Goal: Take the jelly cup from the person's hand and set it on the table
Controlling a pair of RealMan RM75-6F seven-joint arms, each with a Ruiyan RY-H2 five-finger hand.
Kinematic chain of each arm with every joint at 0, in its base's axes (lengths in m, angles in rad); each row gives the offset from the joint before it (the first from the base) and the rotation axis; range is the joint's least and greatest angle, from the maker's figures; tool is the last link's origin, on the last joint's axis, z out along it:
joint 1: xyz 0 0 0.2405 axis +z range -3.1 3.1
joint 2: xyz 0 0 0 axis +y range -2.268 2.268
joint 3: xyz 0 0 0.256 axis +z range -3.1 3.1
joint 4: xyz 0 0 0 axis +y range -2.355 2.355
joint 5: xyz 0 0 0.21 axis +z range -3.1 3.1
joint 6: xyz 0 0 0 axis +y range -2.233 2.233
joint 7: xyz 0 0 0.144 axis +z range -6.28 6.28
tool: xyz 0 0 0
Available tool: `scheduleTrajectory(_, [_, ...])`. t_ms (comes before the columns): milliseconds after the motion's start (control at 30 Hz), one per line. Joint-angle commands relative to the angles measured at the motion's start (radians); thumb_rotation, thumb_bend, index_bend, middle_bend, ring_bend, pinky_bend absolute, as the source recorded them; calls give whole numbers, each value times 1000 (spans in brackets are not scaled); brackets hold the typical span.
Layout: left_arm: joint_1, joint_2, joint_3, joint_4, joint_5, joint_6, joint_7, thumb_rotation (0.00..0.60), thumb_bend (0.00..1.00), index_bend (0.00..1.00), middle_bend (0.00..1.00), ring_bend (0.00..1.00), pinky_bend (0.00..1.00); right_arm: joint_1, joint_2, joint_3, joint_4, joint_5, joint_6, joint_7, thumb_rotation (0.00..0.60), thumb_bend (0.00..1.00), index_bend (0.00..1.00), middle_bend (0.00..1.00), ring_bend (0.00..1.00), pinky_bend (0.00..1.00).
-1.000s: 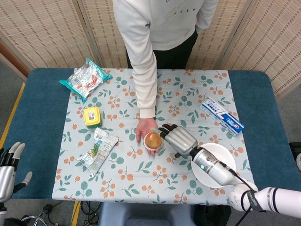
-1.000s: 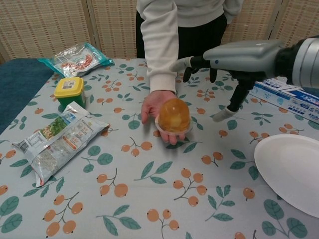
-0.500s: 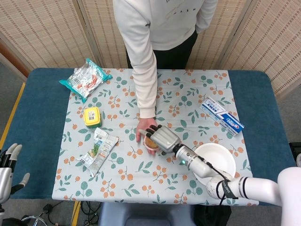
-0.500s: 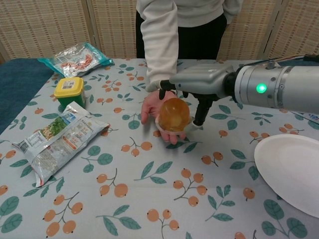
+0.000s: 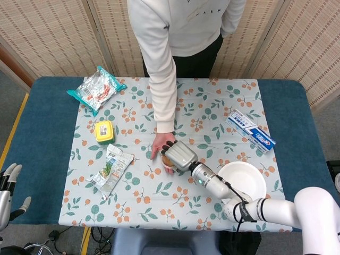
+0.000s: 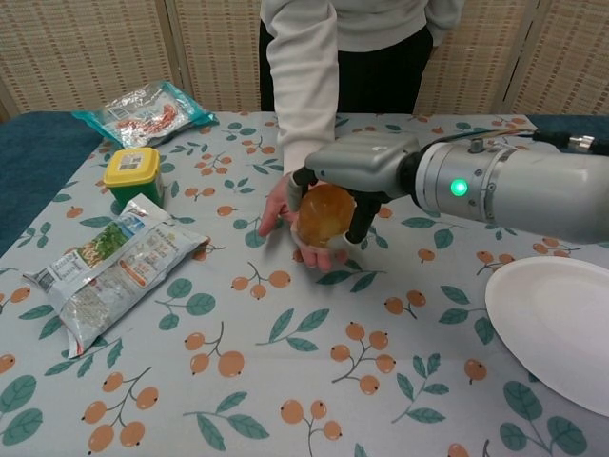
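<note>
The orange jelly cup [image 6: 324, 211] sits over the person's upturned palm [image 6: 278, 206] near the middle of the floral tablecloth. My right hand [image 6: 357, 171] covers it from above, with fingers [image 6: 296, 185] on its left side and the thumb on its right, gripping it. From the head view my right hand [image 5: 179, 155] hides most of the jelly cup [image 5: 167, 161]; the person's hand [image 5: 158, 145] shows just beyond it. My left hand [image 5: 7, 187] hangs off the table's near left corner, fingers apart and empty.
A white plate [image 6: 561, 324] lies right of my right arm, with a toothpaste box [image 5: 251, 131] behind it. To the left are a yellow tub [image 6: 132, 169], a snack packet [image 6: 109, 267] and a clear bag [image 6: 143, 107]. The person stands at the far edge.
My right hand swept left from beside the cup to over it and closed its fingers around it. The cup has shifted slightly up and left on the person's palm.
</note>
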Motion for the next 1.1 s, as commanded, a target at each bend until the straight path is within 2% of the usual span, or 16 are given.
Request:
scheduleTrajectory(33, [0, -1, 0, 1, -1, -1, 0, 600, 277, 53, 39, 112, 64, 0, -17, -6, 22, -4, 11, 2, 600, 329, 451, 368, 289, 550])
scheduleTrajectory(200, [1, -3, -1, 4, -2, -2, -2, 600, 278, 53, 39, 111, 64, -7, -27, -9, 26, -27, 40, 27, 600, 351, 532, 399, 342, 670])
scheduleTrajectory(300, [0, -3, -2, 5, -1, -2, -3, 600, 278, 53, 39, 111, 64, -15, -14, -5, 10, -44, 58, 52, 600, 357, 548, 408, 361, 702])
scheduleTrajectory(700, [-6, -2, -5, 2, 6, -8, -1, 600, 278, 53, 39, 112, 64, -113, 173, -2, -109, -110, 176, 177, 600, 358, 564, 423, 380, 705])
scheduleTrajectory(900, [-10, -4, -6, -1, 10, -10, 3, 600, 278, 53, 39, 111, 64, -146, 231, -19, -65, -89, 164, 203, 600, 357, 564, 423, 381, 704])
scheduleTrajectory(1100, [-14, -7, -5, -3, 13, -17, 9, 600, 278, 53, 38, 111, 64, -154, 193, -41, 58, -55, 104, 237, 600, 357, 563, 423, 381, 704])
